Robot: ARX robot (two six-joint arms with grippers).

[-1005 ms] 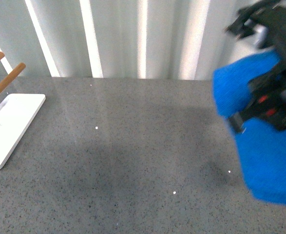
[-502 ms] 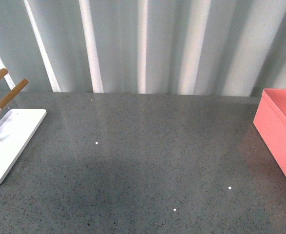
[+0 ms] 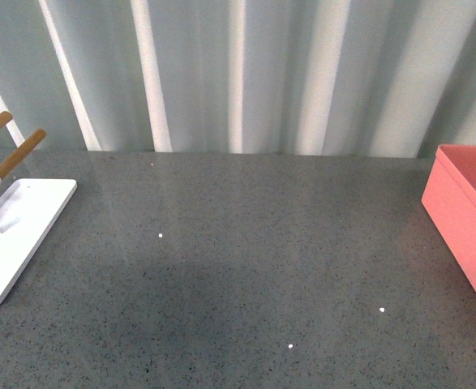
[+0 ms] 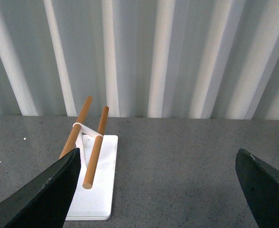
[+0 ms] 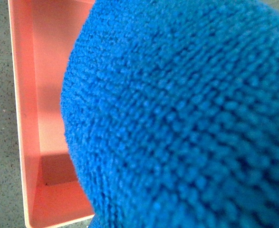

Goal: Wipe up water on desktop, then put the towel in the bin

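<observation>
On the worktop [image 3: 238, 267], rack [image 3: 15, 227] at far left and bin [image 3: 465, 219] at far right, well apart. Behind both, curtain [image 3: 238, 73]. The towel [image 5: 187, 123] is over the bin's inside, probably not touching it; view too close.

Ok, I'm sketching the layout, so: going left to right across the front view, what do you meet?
White rack with wooden rods, cut off by the left edge → open stretch of desktop → pink bin, cut off by the right edge.
</observation>
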